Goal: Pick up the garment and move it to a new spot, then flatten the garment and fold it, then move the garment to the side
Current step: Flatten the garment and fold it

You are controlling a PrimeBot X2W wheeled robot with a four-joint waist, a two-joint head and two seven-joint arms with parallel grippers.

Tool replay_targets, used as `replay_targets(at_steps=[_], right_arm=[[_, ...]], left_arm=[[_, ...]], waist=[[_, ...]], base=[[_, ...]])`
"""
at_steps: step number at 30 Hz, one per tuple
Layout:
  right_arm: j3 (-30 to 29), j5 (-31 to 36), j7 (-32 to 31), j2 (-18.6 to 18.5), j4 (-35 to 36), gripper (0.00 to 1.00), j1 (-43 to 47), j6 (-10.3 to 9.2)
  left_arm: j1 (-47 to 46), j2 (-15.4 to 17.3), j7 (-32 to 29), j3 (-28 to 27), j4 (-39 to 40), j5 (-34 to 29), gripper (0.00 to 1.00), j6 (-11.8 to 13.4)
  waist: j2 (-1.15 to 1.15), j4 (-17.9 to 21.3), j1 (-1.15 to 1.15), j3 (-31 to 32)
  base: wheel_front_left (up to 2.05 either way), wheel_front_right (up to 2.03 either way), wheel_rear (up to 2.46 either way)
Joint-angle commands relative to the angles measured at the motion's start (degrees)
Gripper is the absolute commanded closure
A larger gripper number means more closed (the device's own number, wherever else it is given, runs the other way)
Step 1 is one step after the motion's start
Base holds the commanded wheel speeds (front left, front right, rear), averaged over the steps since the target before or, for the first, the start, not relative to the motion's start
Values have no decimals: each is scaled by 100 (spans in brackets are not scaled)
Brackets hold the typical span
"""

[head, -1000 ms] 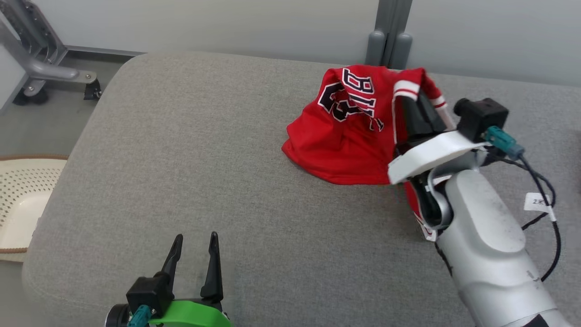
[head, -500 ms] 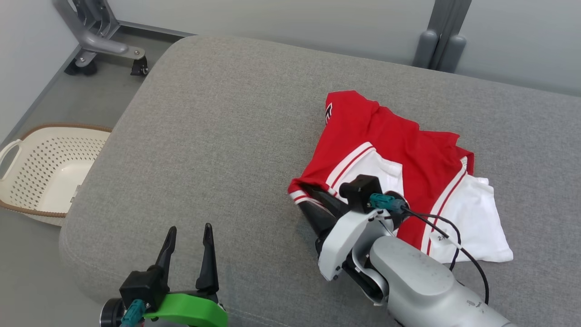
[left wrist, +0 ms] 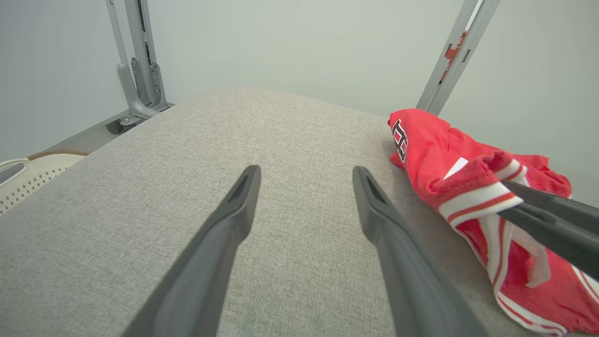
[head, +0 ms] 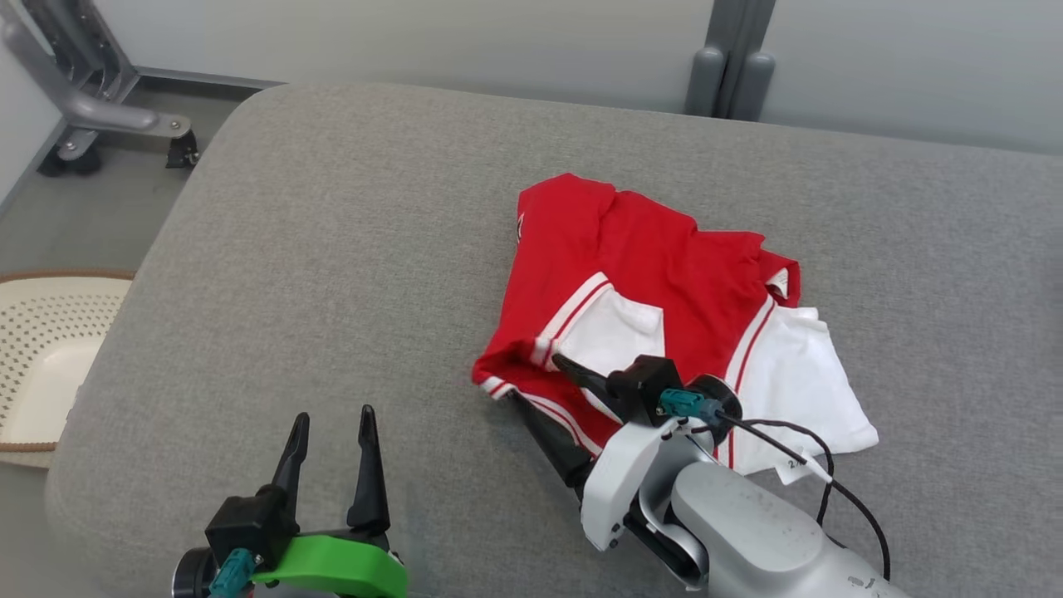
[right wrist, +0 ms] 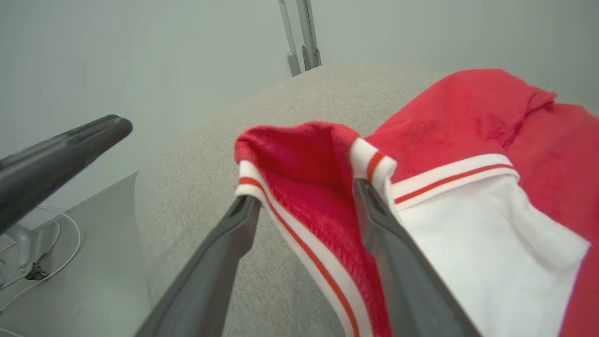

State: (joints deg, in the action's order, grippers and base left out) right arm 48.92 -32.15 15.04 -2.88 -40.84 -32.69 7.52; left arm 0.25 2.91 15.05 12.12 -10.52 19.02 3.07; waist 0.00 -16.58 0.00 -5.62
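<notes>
Your right gripper (head: 533, 378) has just let go. A second ago it was clamped on the garment (head: 664, 274) and holding it up in a bunch. Now its jaws stand wide, one finger on each side of the striped hem (right wrist: 299, 243), which arches loosely between them. The garment now lies on the cushion (head: 332, 249), right of the middle, rumpled, with its white panels facing up and one red corner folded over.

The move to a new spot looks finished to you, so flattening comes next. Back the right gripper out gently, because the hem sits against the fingers and could drag with them.

Your left gripper (head: 332, 415) is open and empty, low over the near left part of the cushion and well apart from the garment. It is free to take a corner for the spread.
</notes>
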Motion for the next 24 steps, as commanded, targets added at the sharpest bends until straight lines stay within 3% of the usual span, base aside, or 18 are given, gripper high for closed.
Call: replay_targets(at_steps=[1, 5, 9, 17, 20, 24], right_arm=[[-15, 89, 16, -4, 9, 0, 133, -7], [-51, 274, 17, -7, -48, 0, 288, -7], [-458, 390, 16, -40, 154, 0, 478, -7], [-2337, 1289, 17, -538, 588, 0, 954, -8], [-3173, 1794, 17, -672, 408, 0, 1227, -8], [-3866, 2328, -44, -656, 16, 0, 1513, -7]], left_arm=[[67, 4, 16, -21, 9, -44, 0, 16], [50, 3, 16, 0, -6, -64, 0, -26], [58, 3, 16, -15, -10, -64, 0, -40], [107, 3, 16, -72, 17, -100, 0, -37], [113, 2, 16, -70, 12, -104, 0, -57], [138, 2, 16, -67, -7, -116, 0, -66]], waist=[[0, 252, 0, 70], [0, 381, 0, 99], [0, 432, 0, 118], [0, 535, 0, 170], [0, 541, 0, 184], [0, 550, 0, 200]], base=[[0, 0, 0], [0, 0, 0], [0, 0, 0], [0, 0, 0], [0, 0, 0], [0, 0, 0]])
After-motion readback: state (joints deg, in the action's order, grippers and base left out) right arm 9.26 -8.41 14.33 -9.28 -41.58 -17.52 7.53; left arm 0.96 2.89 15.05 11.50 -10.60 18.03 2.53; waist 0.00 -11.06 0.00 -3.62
